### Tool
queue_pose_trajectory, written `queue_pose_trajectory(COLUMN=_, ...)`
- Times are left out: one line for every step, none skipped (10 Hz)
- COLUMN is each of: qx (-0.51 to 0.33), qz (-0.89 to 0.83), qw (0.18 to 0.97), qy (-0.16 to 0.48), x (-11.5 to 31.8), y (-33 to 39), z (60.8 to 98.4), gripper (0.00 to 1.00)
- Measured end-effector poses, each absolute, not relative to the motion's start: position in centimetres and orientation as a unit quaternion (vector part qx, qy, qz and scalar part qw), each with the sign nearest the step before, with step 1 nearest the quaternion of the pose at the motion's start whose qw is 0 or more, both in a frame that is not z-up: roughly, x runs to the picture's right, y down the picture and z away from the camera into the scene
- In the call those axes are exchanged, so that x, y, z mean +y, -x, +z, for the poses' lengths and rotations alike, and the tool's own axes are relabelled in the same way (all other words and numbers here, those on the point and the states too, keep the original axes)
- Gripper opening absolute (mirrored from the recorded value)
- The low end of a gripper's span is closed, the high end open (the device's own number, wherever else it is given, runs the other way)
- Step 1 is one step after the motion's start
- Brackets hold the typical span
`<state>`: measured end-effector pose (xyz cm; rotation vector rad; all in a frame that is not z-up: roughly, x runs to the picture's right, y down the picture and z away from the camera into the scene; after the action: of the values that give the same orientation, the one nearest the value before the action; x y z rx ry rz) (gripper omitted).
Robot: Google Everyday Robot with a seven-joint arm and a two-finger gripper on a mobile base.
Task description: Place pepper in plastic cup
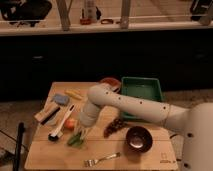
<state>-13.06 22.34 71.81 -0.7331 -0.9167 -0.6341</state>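
Observation:
My gripper (82,131) reaches down at the end of the white arm to the front left part of the wooden table (45,155). Right at its opening fingers is a dark green pepper (74,141), slim and tilted, just being let go above the table. A pale green shape that looks like the plastic cup (82,134) sits against the pepper's right end, partly hidden by my gripper. I cannot tell whether my gripper touches the cup.
An orange-red fruit (70,123) and a black-headed brush (61,127) lie just left of my gripper. Dark grapes (115,126), a brown bowl (138,138) and a fork (102,159) are to the right. A green tray (141,92), a yellow corn-like piece (74,94) and a blue sponge (61,99) lie further back.

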Motion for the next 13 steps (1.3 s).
queue_pose_trajectory(qx=-0.425, qz=-0.294, qw=0.786, qy=0.34, x=22.3, y=13.0, z=71.8, gripper=0.8)
queue_pose_trajectory(qx=-0.424, qz=-0.295, qw=0.785, qy=0.34, x=22.2, y=13.0, z=71.8, gripper=0.8)
queue_pose_trajectory(qx=-0.424, qz=-0.296, qw=0.785, qy=0.341, x=22.1, y=13.0, z=71.8, gripper=0.8)
queue_pose_trajectory(qx=-0.423, qz=-0.297, qw=0.786, qy=0.34, x=21.8, y=12.9, z=71.8, gripper=0.8)
queue_pose_trajectory(qx=-0.421, qz=-0.298, qw=0.786, qy=0.341, x=21.6, y=12.7, z=71.7, gripper=0.8)
queue_pose_trajectory(qx=-0.42, qz=-0.299, qw=0.786, qy=0.34, x=21.4, y=12.7, z=71.7, gripper=0.8)
queue_pose_trajectory(qx=-0.419, qz=-0.3, qw=0.786, qy=0.34, x=21.3, y=12.6, z=71.6, gripper=0.8)
queue_pose_trajectory(qx=-0.419, qz=-0.301, qw=0.786, qy=0.34, x=21.2, y=12.6, z=71.5, gripper=0.8)
queue_pose_trajectory(qx=-0.418, qz=-0.302, qw=0.787, qy=0.34, x=21.0, y=12.5, z=71.5, gripper=0.8)
queue_pose_trajectory(qx=-0.418, qz=-0.302, qw=0.787, qy=0.34, x=20.9, y=12.5, z=71.5, gripper=0.8)
queue_pose_trajectory(qx=-0.417, qz=-0.303, qw=0.787, qy=0.339, x=20.9, y=12.5, z=71.4, gripper=0.8)
queue_pose_trajectory(qx=-0.418, qz=-0.304, qw=0.786, qy=0.339, x=20.9, y=12.5, z=71.4, gripper=0.8)
queue_pose_trajectory(qx=-0.418, qz=-0.305, qw=0.786, qy=0.339, x=20.9, y=12.5, z=71.4, gripper=0.8)
